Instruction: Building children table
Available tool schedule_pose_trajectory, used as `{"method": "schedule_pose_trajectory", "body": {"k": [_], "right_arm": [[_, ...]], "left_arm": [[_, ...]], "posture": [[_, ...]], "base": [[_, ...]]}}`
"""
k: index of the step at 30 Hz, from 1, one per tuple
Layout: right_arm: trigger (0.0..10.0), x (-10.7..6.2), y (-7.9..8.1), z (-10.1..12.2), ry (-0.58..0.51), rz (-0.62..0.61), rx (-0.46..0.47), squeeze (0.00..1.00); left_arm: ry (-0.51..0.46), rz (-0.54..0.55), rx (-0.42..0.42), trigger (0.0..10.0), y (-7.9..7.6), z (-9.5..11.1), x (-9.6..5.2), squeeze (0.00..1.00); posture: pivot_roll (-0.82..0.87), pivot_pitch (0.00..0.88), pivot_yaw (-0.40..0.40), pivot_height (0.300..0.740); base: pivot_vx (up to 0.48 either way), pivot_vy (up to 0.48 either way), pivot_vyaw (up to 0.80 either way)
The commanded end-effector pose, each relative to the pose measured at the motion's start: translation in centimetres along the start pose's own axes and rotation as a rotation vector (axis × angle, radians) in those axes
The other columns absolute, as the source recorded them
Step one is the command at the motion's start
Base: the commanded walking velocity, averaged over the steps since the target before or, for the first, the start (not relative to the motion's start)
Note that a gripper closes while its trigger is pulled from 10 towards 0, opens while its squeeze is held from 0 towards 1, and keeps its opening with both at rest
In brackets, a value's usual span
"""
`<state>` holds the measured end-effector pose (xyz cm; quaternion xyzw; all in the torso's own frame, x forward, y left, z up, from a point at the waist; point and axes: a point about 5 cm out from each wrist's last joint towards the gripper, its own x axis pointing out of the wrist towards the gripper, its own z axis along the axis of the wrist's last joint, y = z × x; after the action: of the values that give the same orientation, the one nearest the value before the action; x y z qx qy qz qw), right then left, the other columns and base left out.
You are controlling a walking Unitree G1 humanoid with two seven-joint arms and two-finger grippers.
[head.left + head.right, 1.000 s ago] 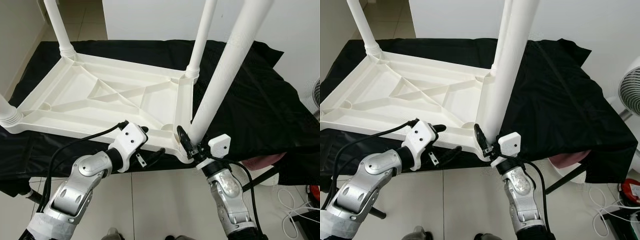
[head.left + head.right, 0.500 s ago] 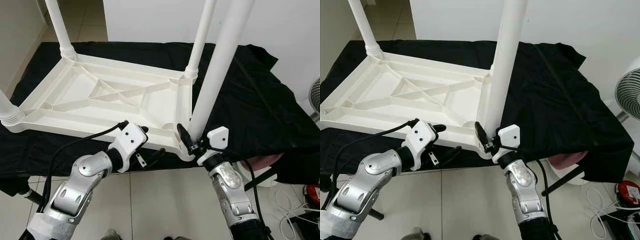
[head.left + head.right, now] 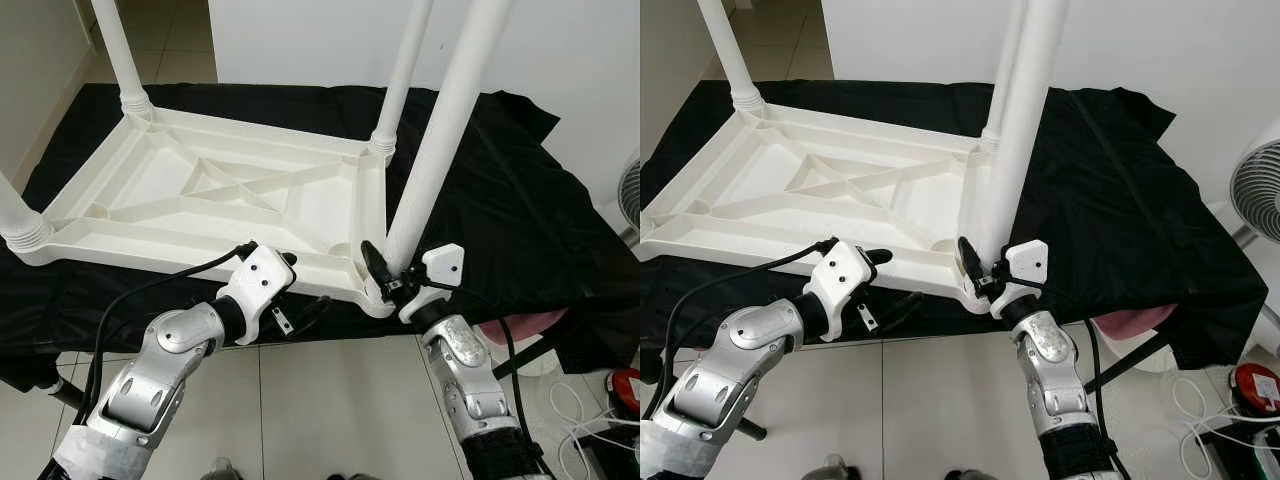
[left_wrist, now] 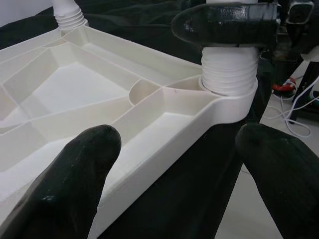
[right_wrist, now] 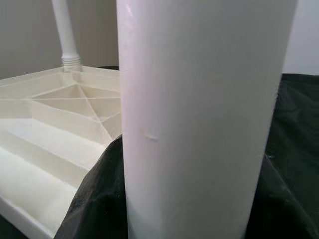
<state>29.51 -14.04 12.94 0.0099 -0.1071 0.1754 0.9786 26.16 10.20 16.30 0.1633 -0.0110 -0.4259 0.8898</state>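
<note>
A white plastic table (image 3: 200, 190) lies upside down on a black cloth. Three white legs stand in its corner sockets. The fourth leg (image 3: 440, 150) rises from the near right corner, leaning slightly right. My right gripper (image 3: 385, 285) is shut on this leg just above the socket, and its black fingers (image 5: 99, 199) wrap both sides of the tube. The leg's ribbed end (image 4: 229, 74) sits in the corner socket. My left gripper (image 3: 305, 285) is open at the table's near rim, left of that corner, with nothing between its fingers (image 4: 89, 169).
The black cloth (image 3: 500, 200) hangs over the edges of the support. A fan (image 3: 1255, 190) stands at the right, with white cables (image 3: 590, 410) on the tiled floor below it. A pink object (image 3: 520, 325) shows under the cloth's right edge.
The held leg leaned far to the right a second ago and now stands closer to upright. My right gripper has shifted a little with it. The left gripper has not moved.
</note>
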Motion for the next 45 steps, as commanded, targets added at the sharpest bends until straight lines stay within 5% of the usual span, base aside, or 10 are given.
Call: {"method": "schedule_pose_trajectory", "body": {"k": [1, 19, 20, 21, 22, 28, 29, 30, 31, 45], "right_arm": [[10.0, -2.7, -2.3, -4.2, 0.228, -0.141, 0.024, 0.0], [10.0, -0.5, 1.6, 2.2, -0.027, 0.212, 0.07, 0.0], [10.0, -0.2, 1.6, 3.1, -0.034, 0.246, 0.054, 0.0], [10.0, -0.2, 1.6, 3.1, -0.034, 0.246, 0.054, 0.0], [10.0, 0.0, 1.6, 4.0, -0.044, 0.279, 0.042, 0.0], [10.0, 0.9, 0.9, 6.3, -0.049, 0.354, -0.046, 0.0], [10.0, 1.0, 0.7, 6.4, -0.037, 0.366, -0.051, 0.0], [10.0, 1.0, 0.7, 6.4, -0.037, 0.366, -0.051, 0.0], [10.0, 1.1, 0.6, 6.5, -0.028, 0.368, -0.063, 0.0], [10.0, 1.9, 0.9, 6.3, 0.057, 0.511, -0.147, 0.0]], "left_arm": [[-0.012, -0.01, 0.012, 10.0, -0.1, 0.4, 0.0, 0.0], [-0.106, 0.009, -0.023, 10.0, 1.8, 2.4, 0.9, 0.0], [-0.127, 0.0, -0.041, 10.0, 2.0, 2.9, 1.0, 0.52], [-0.127, 0.0, -0.041, 10.0, 2.0, 2.9, 1.0, 0.52], [-0.146, -0.016, -0.068, 10.0, 2.1, 3.2, 1.1, 1.0], [-0.227, -0.069, -0.137, 10.0, 2.4, 5.0, 1.7, 1.0], [-0.246, -0.084, -0.146, 10.0, 2.3, 5.5, 1.9, 0.64], [-0.246, -0.084, -0.146, 10.0, 2.3, 5.5, 1.9, 0.64], [-0.262, -0.099, -0.157, 10.0, 2.3, 5.8, 2.0, 0.0], [-0.332, -0.249, -0.254, 10.0, 1.4, 8.1, 3.1, 0.0]], "posture": [[0.07, 0.113, -0.018, 0.74], [0.06, 0.093, -0.035, 0.74], [0.05, 0.088, -0.042, 0.74], [0.05, 0.088, -0.042, 0.74], [0.05, 0.087, -0.043, 0.74], [0.04, 0.079, -0.054, 0.74], [0.05, 0.078, -0.062, 0.74], [0.05, 0.078, -0.062, 0.74], [0.05, 0.078, -0.062, 0.74], [0.05, 0.06, -0.072, 0.74]], "base": [[0.0, 0.0, 0.0], [0.0, 0.0, 0.0], [0.0, 0.0, 0.0], [0.0, 0.0, 0.0], [0.0, 0.0, 0.0], [0.0, 0.0, 0.0], [0.0, 0.0, 0.0], [0.0, 0.0, 0.0], [0.0, 0.0, 0.0], [0.0, 0.0, 0.0]]}}
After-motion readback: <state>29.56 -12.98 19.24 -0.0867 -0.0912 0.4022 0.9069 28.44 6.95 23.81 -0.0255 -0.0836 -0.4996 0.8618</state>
